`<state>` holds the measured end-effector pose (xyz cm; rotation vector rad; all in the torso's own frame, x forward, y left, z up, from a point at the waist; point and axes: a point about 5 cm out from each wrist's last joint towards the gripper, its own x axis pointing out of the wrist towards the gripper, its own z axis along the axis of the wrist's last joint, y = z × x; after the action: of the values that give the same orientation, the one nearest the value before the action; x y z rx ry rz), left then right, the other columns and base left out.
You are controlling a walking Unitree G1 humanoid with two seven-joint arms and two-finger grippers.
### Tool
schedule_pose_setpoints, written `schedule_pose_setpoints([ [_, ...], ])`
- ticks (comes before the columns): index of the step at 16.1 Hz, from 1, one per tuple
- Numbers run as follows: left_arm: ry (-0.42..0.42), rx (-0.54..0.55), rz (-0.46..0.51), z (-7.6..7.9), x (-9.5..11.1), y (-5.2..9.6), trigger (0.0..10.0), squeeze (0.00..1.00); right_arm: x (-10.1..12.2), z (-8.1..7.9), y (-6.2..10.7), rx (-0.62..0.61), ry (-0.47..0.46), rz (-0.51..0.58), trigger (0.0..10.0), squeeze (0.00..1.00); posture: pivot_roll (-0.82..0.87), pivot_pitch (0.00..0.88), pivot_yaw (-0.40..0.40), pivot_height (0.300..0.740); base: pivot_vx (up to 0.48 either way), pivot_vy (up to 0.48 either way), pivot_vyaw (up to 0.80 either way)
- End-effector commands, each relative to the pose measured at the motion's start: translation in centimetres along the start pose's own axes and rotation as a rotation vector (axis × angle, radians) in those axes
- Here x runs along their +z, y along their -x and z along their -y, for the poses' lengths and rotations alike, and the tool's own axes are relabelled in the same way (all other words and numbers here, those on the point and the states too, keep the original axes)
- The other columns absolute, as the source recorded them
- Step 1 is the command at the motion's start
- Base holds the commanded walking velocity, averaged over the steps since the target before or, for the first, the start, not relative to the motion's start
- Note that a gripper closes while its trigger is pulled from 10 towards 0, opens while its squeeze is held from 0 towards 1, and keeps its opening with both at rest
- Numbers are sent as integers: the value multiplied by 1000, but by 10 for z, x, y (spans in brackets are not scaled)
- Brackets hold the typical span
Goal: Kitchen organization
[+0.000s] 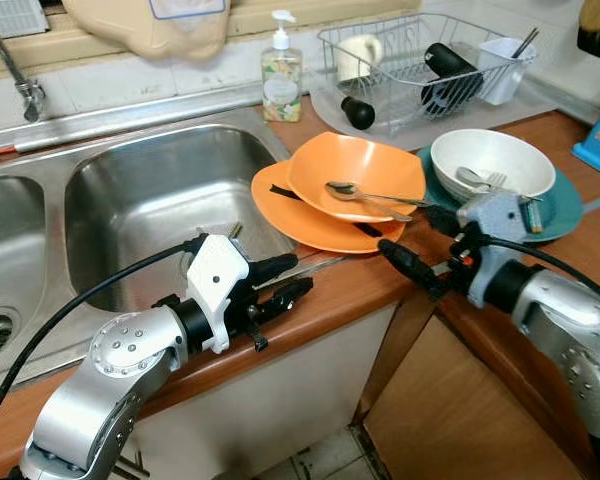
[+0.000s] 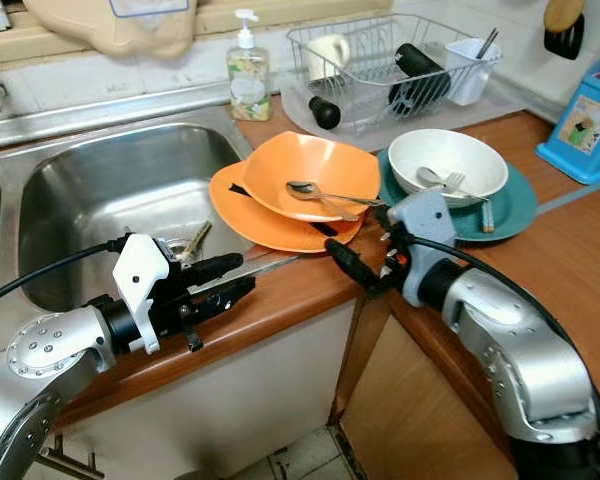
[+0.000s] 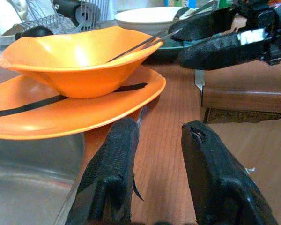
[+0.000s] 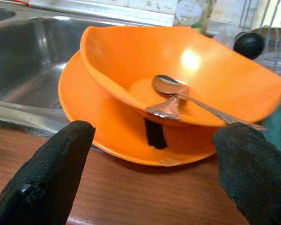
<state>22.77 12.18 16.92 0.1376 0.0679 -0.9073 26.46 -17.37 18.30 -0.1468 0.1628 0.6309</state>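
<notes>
Here both my claws sit spread and empty by the orange dishes
Right claw faces the orange bowl holding a spoon; left claw hovers over the surface edge

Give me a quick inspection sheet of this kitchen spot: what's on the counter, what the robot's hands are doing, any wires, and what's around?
Surface: wooden counter beside a steel sink.
Job's things: orange bowl holding spoons, set on an orange plate that overhangs the sink edge; white bowl with cutlery on a teal plate.
Clutter: soap bottle; dish rack with a mug, black items and a white cup.
Grippers: left gripper open, over the counter edge near the orange plate; right gripper open, facing the orange bowl.
Cables: black cable along the left arm; another on the right arm.
Surroundings: faucet, tiled wall, cabinet below.
</notes>
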Motion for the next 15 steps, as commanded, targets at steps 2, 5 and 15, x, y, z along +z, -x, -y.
schedule_pose_setpoints([
  [2,-15,6,-2,-2,1,0,10000,0,9,-2,-4,19,7,41,10000,0,-61,0,34,740,0,0,0],
  [5,-12,4,0,-1,1,-1,10000,0,14,1,0,-6,9,61,10000,0,-71,0,35,740,0,0,0],
  [15,-11,-3,-1,0,1,-2,10000,0,33,30,31,-107,-74,219,10000,0,-71,0,41,740,0,0,0],
])
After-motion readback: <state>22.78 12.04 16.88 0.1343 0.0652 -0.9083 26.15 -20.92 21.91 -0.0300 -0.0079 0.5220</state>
